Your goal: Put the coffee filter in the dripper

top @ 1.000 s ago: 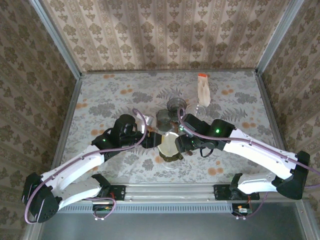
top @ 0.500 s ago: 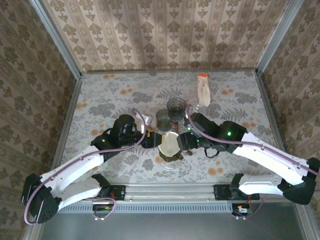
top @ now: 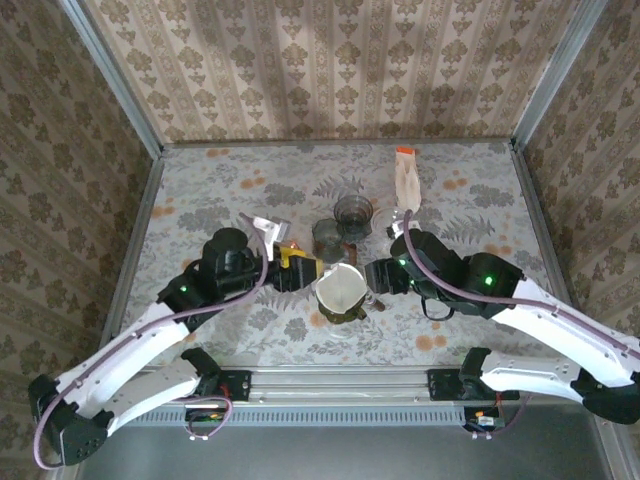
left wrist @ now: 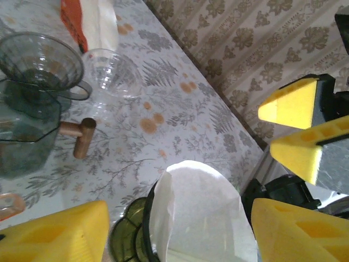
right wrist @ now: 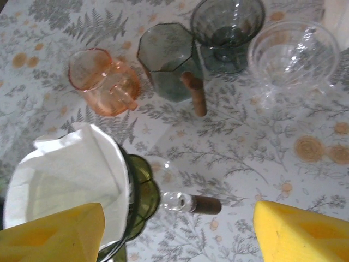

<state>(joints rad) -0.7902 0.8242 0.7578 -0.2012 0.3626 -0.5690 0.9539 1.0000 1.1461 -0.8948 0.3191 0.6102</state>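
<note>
The coffee filter (top: 340,287), a white paper cone with a creased, slightly crumpled wall, is seated upright inside the dripper (right wrist: 143,197), and its open rim stands above the dripper's edge. The dripper is made of dark green glass with a scalloped foot. A brown wooden handle (right wrist: 206,204) on a clear glass loop is seen just beside it.

The left fingers (left wrist: 54,236), faced with yellow foam pads, are spread wide on either side of the filter with nothing gripped. Whether a pad touches the paper cannot be told. The right fingers (right wrist: 305,232), padded likewise, are held wide apart just beside the dripper on its other side, and nothing is held.

Beyond the dripper, away from the arm bases, four vessels are grouped:
- a pink glass cup (right wrist: 103,82)
- a dark octagonal glass (right wrist: 166,65) with a wooden handle
- a smoky round glass cone (right wrist: 226,24)
- a clear glass cone (right wrist: 292,54)

Farther beyond the dripper, a pack of white filters (top: 406,182) with an orange end is laid flat.

The worktop (top: 200,190) is covered in a grey fern-and-flower print with orange blooms. Beige damask wallpaper is seen on the walls (top: 330,60), which are framed by metal rails.
</note>
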